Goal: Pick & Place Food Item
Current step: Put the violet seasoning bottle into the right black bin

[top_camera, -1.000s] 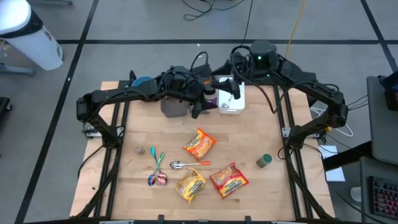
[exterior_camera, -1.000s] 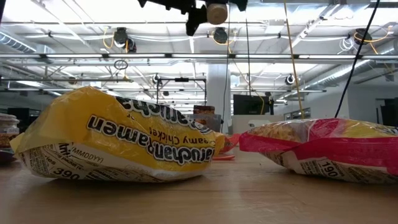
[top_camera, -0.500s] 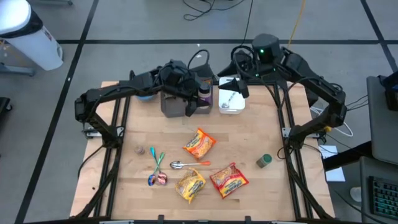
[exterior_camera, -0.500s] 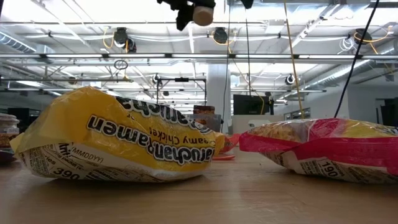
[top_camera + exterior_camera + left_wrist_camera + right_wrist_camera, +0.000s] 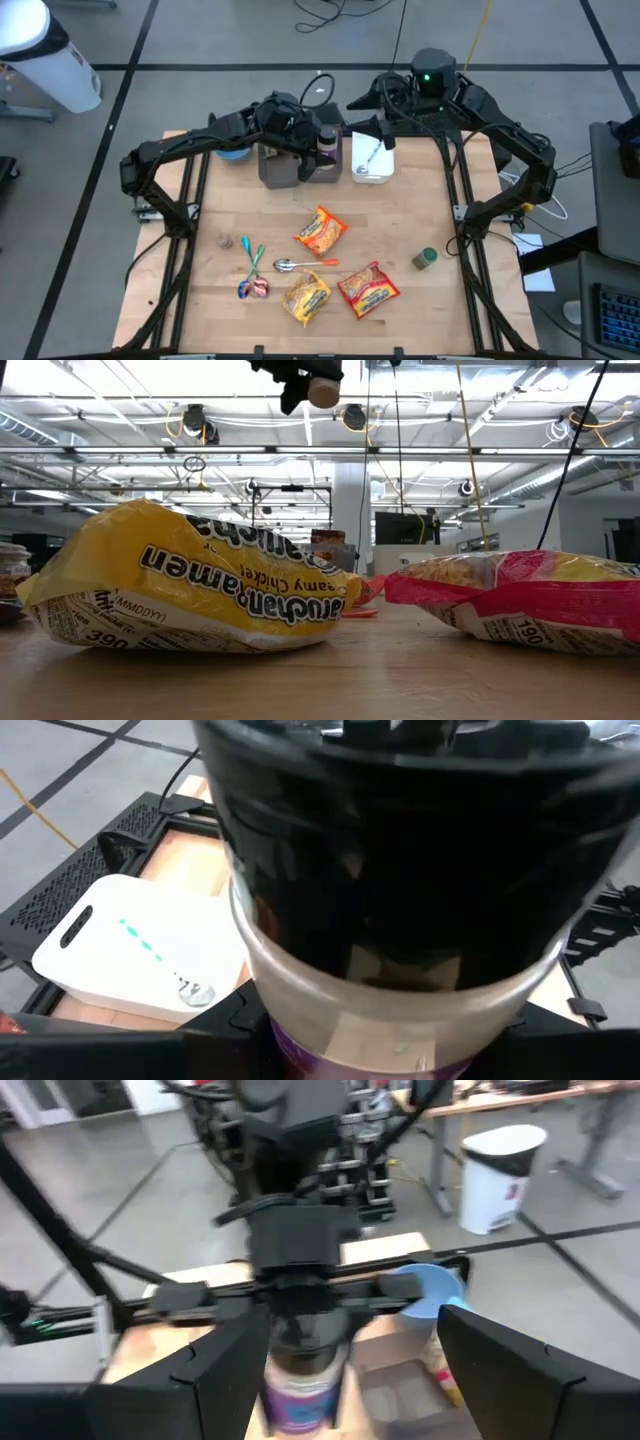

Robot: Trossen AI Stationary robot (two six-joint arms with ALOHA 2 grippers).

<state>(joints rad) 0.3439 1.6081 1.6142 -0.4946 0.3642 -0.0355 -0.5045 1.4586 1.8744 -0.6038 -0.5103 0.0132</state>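
High view: left gripper pinches the purple-labelled jar, now carried leftward to beside the grey bin, while right gripper, fingers spread, has backed away above the white tray; handover looks complete, placement pending.

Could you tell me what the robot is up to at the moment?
The left pincer is shut on a jar with a dark lid and purple label, holding it in the air at the far side of the table, beside the grey bin and the white tray. The right pincer is open, empty, and raised over the white tray. Three ramen packets, a spoon and a small green jar lie untouched nearer the front.
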